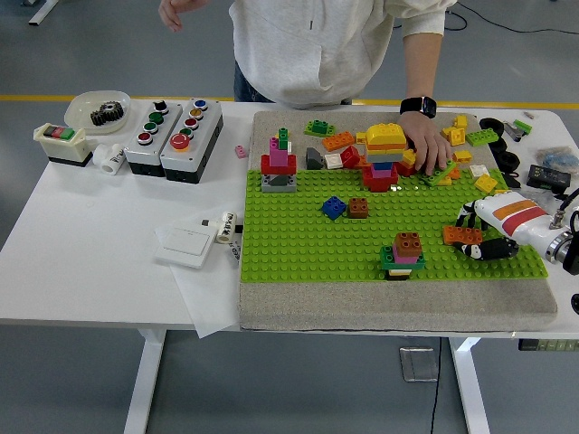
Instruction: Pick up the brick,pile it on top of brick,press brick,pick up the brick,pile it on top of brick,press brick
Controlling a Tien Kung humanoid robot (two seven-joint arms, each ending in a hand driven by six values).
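The right hand [484, 233] comes in from the right edge and sits low over the green baseplate [298, 244], near its right end. Its dark fingers [493, 249] are curled round an orange brick [461, 236], thumb side below and the other fingers above, so the brick looks clamped between them. From this high view it is hard to say whether the brick is lifted clear of the studs or resting on them.

The brick's long axis runs roughly left to right across the plate, with its free end pointing left, away from the wrist. The nearest likely target is the small stack [403, 254] with a brown brick on top, standing on the plate to the left of the hand and slightly nearer the table's front edge. So the carry would go leftward and a little toward the robot, and the right arm is the one placed to do it; the left arm is out of view.

A person at the far side rests a hand [425, 145] among loose bricks beside the tall pile [384, 155] with a yellow top, well apart from the robot's hand
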